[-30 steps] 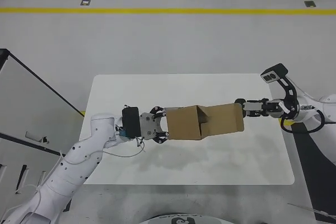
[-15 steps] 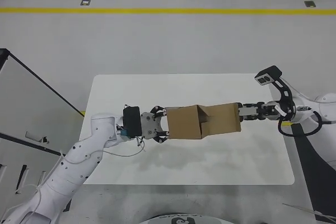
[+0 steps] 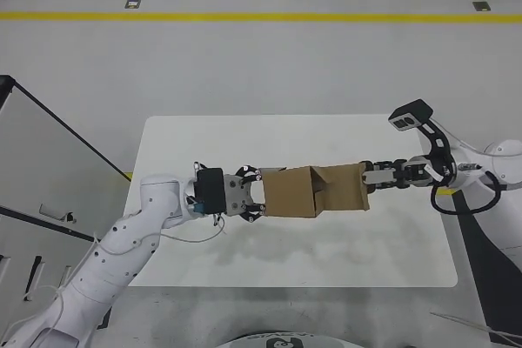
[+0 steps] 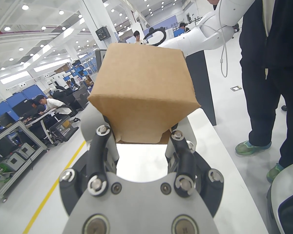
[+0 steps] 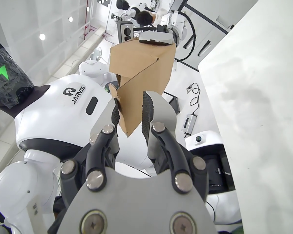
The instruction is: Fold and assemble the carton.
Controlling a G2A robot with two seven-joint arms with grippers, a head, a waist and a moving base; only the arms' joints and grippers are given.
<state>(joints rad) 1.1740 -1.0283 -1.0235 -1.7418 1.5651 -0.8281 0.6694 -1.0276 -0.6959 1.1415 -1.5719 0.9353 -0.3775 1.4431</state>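
Observation:
A brown carton (image 3: 317, 190) hangs partly folded above the middle of the white table (image 3: 331, 252), held between both arms. My left gripper (image 3: 257, 193) is shut on the carton's left end; in the left wrist view its fingers (image 4: 101, 132) sit on either side of the carton (image 4: 142, 91). At the carton's right end, my right gripper (image 3: 365, 174) is part open around a flap. The right wrist view shows that flap's corner (image 5: 128, 113) loose between the ridged pads (image 5: 147, 113), with the rest of the carton (image 5: 141, 66) beyond.
A dark-edged grey cabinet (image 3: 17, 157) stands off the table's left side. A yellow line (image 3: 261, 16) runs across the floor at the back. Bare tabletop lies in front of and behind the carton.
My right gripper has moved left onto the carton's right flap, pushing it inward so the carton looks shorter. My left gripper has shifted slightly right with the carton.

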